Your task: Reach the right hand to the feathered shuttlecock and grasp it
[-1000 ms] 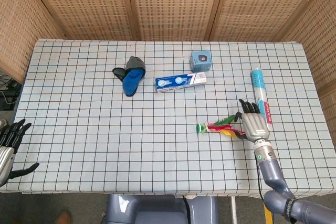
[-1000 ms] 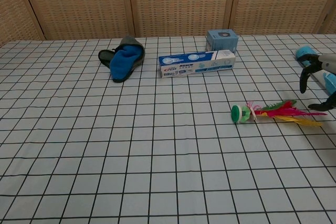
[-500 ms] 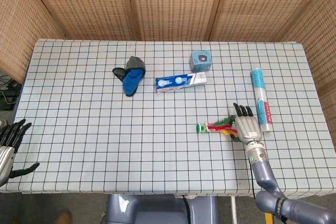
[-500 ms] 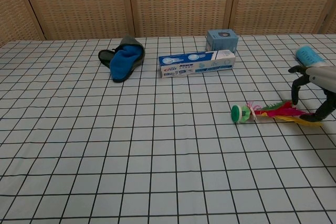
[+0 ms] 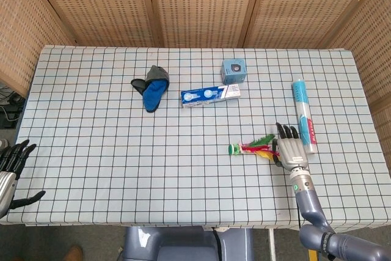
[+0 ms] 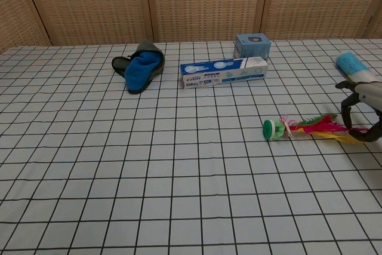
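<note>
The feathered shuttlecock (image 5: 249,148) (image 6: 305,126) lies flat on the checked table, green base to the left and red, yellow and green feathers pointing right. My right hand (image 5: 288,150) (image 6: 362,111) hangs over the feather tips at the table's right side. Its fingers (image 6: 345,109) curve down on the far side of the tips and the thumb comes in from the near side, with their ends closed together around the feathers. The feather tips are gripped. My left hand (image 5: 11,168) hangs off the table's front left corner with its fingers apart and holds nothing.
A blue tube (image 5: 303,114) lies just beyond the right hand. Further back are a toothpaste box (image 5: 210,95), a small blue box (image 5: 233,71) and a blue and grey cloth item (image 5: 152,87). Wicker screens close off the back.
The right hand has moved left and down from beside the blue tube, so that it now stands over the feather tips. The shuttlecock has not moved. The left hand is still.
</note>
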Action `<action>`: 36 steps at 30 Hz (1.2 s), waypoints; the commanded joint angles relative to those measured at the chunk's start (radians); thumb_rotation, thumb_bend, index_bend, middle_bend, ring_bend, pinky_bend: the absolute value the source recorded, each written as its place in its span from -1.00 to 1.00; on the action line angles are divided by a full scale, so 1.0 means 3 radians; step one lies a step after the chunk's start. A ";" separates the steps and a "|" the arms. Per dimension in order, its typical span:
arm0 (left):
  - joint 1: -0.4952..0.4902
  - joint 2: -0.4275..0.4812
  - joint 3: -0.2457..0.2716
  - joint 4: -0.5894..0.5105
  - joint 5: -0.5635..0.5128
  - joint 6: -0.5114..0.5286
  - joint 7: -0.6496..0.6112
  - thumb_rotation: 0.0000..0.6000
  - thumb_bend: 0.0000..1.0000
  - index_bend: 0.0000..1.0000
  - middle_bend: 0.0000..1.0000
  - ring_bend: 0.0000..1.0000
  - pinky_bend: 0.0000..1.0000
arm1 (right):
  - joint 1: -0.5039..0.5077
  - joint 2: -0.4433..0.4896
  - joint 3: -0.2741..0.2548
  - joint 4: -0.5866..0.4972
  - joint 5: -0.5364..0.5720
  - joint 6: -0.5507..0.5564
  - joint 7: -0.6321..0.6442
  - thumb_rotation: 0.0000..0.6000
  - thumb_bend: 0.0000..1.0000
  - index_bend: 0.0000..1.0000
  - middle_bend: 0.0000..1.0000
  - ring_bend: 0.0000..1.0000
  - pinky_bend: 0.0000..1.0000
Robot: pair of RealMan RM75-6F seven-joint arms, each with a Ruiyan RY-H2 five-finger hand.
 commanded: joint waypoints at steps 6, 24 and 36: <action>0.0003 -0.0001 0.0000 -0.0006 -0.0003 0.0005 0.0016 1.00 -1.00 -1.00 -1.00 -1.00 -1.00 | -0.0007 -0.0023 -0.0008 0.0045 -0.0043 0.0018 0.0053 1.00 0.15 0.29 -0.87 -1.00 -1.00; 0.0012 0.0028 0.0006 -0.0023 0.0013 0.0028 -0.0014 1.00 -1.00 -1.00 -1.00 -1.00 -1.00 | -0.0006 0.0069 0.0018 -0.0064 -0.0476 0.0306 0.0183 1.00 0.55 0.50 -0.70 -1.00 -1.00; 0.0041 0.0075 0.0029 -0.0029 0.0059 0.0080 -0.0108 1.00 -1.00 -1.00 -1.00 -1.00 -1.00 | 0.0150 0.0449 0.0234 -0.0649 -0.0640 0.0553 -0.0365 1.00 0.56 0.52 -0.69 -1.00 -1.00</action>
